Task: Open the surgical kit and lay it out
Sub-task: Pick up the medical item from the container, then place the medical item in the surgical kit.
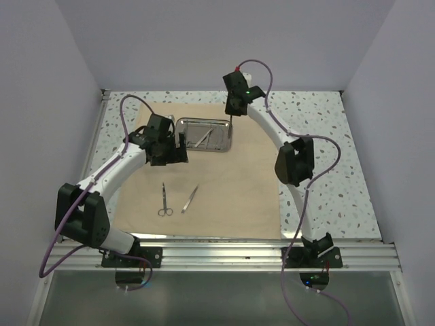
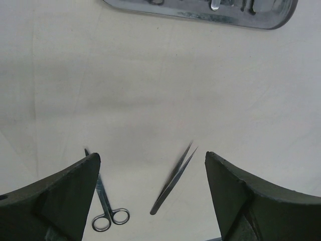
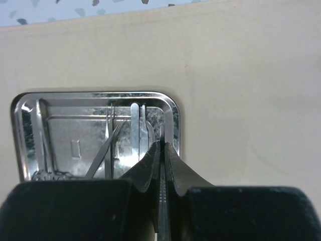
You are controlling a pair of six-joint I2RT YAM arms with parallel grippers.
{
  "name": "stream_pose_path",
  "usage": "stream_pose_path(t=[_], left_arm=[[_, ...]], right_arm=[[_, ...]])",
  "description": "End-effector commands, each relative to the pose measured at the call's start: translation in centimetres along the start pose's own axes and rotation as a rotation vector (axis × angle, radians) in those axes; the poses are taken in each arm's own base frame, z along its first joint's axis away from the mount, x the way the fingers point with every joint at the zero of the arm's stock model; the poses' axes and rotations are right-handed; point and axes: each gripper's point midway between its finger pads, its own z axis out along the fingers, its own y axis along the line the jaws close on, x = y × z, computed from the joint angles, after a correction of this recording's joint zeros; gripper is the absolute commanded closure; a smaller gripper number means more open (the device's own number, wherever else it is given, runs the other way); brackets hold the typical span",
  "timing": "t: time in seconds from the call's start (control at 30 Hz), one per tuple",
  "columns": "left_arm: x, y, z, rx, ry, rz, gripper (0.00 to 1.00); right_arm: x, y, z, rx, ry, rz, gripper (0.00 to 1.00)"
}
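Mid laying-out: scissors (image 1: 164,202) and tweezers (image 1: 189,200) lie on the cloth (image 1: 231,197), six o'clock of the tray (image 3: 100,94). The right gripper (image 3: 161,146) pinches a thin tool (image 3: 161,201) at the tray's three o'clock rim, and the left gripper (image 2: 151,158) gapes. Next, I'd judge: lift clear, set beside the tweezers.

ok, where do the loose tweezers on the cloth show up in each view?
Top external: thin metal tweezers on the large beige cloth, right of the metal scissors.
Left wrist: lower centre, between the fingers of the open left end effector.
Right wrist: not in it.
Shared landmark: the shiny rectangular steel tray; top edge in left wrist, centre-left in right wrist.
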Motion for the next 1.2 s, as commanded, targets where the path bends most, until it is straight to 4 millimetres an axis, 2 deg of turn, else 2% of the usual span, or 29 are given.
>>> stream_pose_path(t=[0.0,0.03,0.1,0.13,0.2,0.23,0.27,0.3,0.33,0.4,0.43,0.47,0.5,0.53,0.57,0.6,0.7,0.73,0.77,0.8,0.83,0.87,0.93,0.97,1.07,1.17], left_arm=[[-2.8,-1.3,-0.6,0.046,-0.067,0.005,0.11],[-3.0,-1.4,-0.6,0.047,-0.073,0.006,0.12],[-3.6,-1.7,-0.4,0.052,-0.083,0.004,0.11],[-4.0,-1.8,-0.2,0.054,-0.088,0.005,0.11],[-5.1,-2.5,0.2,0.065,-0.098,0.01,0.11],[-5.7,-2.8,0.3,0.073,-0.107,0.013,0.1],[-5.8,-3.0,1.2,0.071,-0.091,0.015,0.09],[-7.1,-3.8,1.0,0.087,-0.115,0.027,0.08],[-7.7,-4.3,1.3,0.093,-0.123,0.033,0.06],[-9.1,-5.6,2.4,0.095,-0.13,0.068,0.06],[-9.5,-6.0,2.8,0.092,-0.126,0.078,0.07],[-9.5,-6.0,4.4,0.069,-0.105,0.091,0.07],[-10.9,-7.2,4.2,0.082,-0.132,0.115,0.08],[-11.2,-7.3,4.7,0.071,-0.129,0.123,0.1],[-11.1,-7.2,6.4,0.056,-0.106,0.128,0.11],[-12.4,-8.0,6.3,0.068,-0.131,0.146,0.11],[-13.6,-7.5,8.7,0.015,-0.128,0.174,0.19],[-13.7,-7.4,9.2,0.006,-0.125,0.185,0.22],[-13.4,-7.0,10.3,-0.012,-0.11,0.194,0.25],[-13.5,-6.9,10.6,-0.018,-0.11,0.212,0.3],[-13.3,-6.6,11.0,-0.032,-0.105,0.221,0.33],[-12.7,-6.0,11.6,-0.048,-0.086,0.23,0.36],[-12.5,-5.6,11.9,-0.056,-0.091,0.261,0.44],[-11.6,-5.1,12.2,-0.059,-0.075,0.277,0.45],[-11.0,-4.9,12.7,-0.044,-0.078,0.322,0.46],[-10.5,-5.4,13.5,-0.006,-0.072,0.326,0.46]], right_arm=[[-4.6,0.1,-7.8,-0.084,-0.107,0.022,1.0],[-2.2,-1.0,-7.2,-0.057,-0.058,0.003,1.0],[-0.4,-2.4,-8.0,-0.045,-0.035,-0.013,1.0],[2.0,-4.3,-9.2,-0.029,0.001,-0.024,1.0],[4.1,-5.6,-10.4,-0.035,0.013,-0.031,1.0],[4.4,-6.1,-12.3,-0.058,0.001,-0.023,1.0],[8.3,-7.6,-11.8,-0.036,0.066,-0.04,1.0],[9.6,-8.2,-12.2,-0.037,0.081,-0.041,1.0],[12.4,-9.3,-13.0,-0.046,0.119,-0.05,1.0],[14.9,-9.2,-13.9,-0.057,0.132,-0.071,1.0],[17.5,-9.9,-14.0,-0.053,0.174,-0.069,1.0],[17.8,-9.5,-14.7,-0.085,0.16,-0.058,1.0],[18.9,-9.0,-15.2,-0.106,0.173,-0.07,1.0],[19.7,-8.9,-15.3,-0.116,0.183,-0.07,1.0],[21.1,-8.9,-15.4,-0.133,0.216,-0.073,1.0],[21.8,-8.8,-15.5,-0.139,0.236,-0.08,1.0],[24.0,-9.0,-15.9,-0.157,0.323,-0.097,0.99],[24.4,-9.3,-16.0,-0.147,0.341,-0.103,0.84],[24.9,-9.9,-16.1,-0.121,0.36,-0.115,0.43],[24.8,-10.4,-16.3,-0.105,0.358,-0.12,0.31],[24.9,-10.9,-16.6,-0.079,0.362,-0.127,0.24],[24.7,-11.4,-16.7,-0.061,0.353,-0.131,0.2],[24.1,-12.0,-17.0,-0.036,0.333,-0.143,0.19],[24.1,-12.1,-17.1,-0.031,0.333,-0.147,0.19],[24.2,-12.3,-17.1,-0.019,0.344,-0.162,0.19],[24.1,-12.3,-16.8,-0.008,0.352,-0.18,0.19]])
